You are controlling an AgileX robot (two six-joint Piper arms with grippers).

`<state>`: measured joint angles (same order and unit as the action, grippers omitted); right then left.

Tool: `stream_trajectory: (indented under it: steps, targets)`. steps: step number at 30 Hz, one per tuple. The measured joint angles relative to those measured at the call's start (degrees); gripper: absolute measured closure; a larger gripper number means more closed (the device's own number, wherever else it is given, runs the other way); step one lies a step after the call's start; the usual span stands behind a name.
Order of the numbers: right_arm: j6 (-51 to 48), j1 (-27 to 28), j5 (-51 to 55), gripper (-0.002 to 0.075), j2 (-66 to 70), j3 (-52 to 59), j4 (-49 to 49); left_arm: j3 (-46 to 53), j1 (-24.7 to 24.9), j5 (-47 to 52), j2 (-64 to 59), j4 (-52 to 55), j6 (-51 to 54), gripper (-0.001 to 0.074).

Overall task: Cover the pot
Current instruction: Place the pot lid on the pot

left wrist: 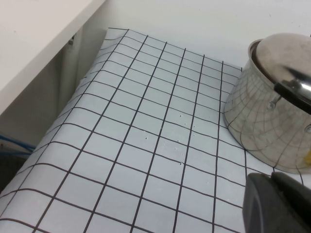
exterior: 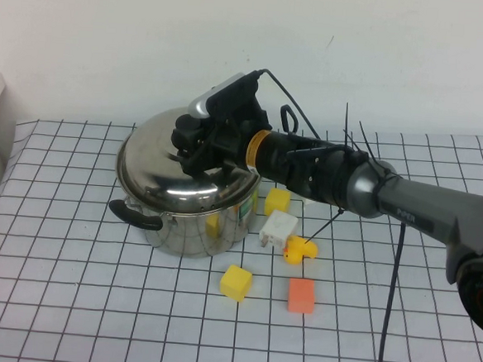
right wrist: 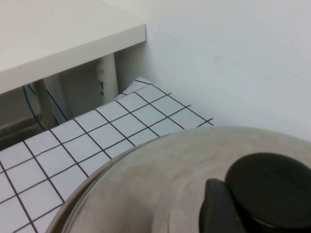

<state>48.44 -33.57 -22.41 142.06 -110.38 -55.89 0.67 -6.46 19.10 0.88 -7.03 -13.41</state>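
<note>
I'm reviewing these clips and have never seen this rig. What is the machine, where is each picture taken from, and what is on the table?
It is a two-armed robot. The high view looks down at a gridded table. The other two come from cameras on the wrists. The right gripper is on the lid, at its black knob, over the steel pot. Only a dark edge of the left gripper shows, low near the pot. Beside the pot lie yellow blocks, a white block and an orange block.
</note>
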Motion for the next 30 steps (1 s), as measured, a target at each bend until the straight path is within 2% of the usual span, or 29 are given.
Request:
stream_trajectory:
  steps: [17, 18, 21, 24, 27, 30]
  targets:
    - [0.00, 0.00, -0.22, 0.0370, 0.09, 0.00, 0.00, 0.00, 0.00, 0.00, 0.00, 0.00, 0.00, 0.0738]
    - [0.00, 0.00, -0.22, 0.0354, 0.11, 0.00, -0.11, 0.00, 0.00, 0.00, 0.00, 0.00, 0.00, 0.0738]
    - [0.29, 0.00, -0.22, 0.0204, 0.21, 0.00, -0.38, 0.00, 0.00, 0.00, 0.00, 0.00, 0.00, 0.0738]
    - [2.04, 0.00, -0.22, 0.0103, 0.10, 0.00, -2.56, 0.00, 0.00, 0.00, 0.00, 0.00, 0.12, 0.0738]
    - [7.31, 0.36, -0.10, 0.0083, -1.91, 0.00, -8.52, 0.00, 0.00, 0.00, 0.00, 0.00, 0.23, 0.0738]
    - [19.39, 1.25, -1.12, 0.0113, -6.21, 0.00, -20.12, 0.00, 0.00, 0.00, 0.00, 0.00, 0.23, 0.0738]
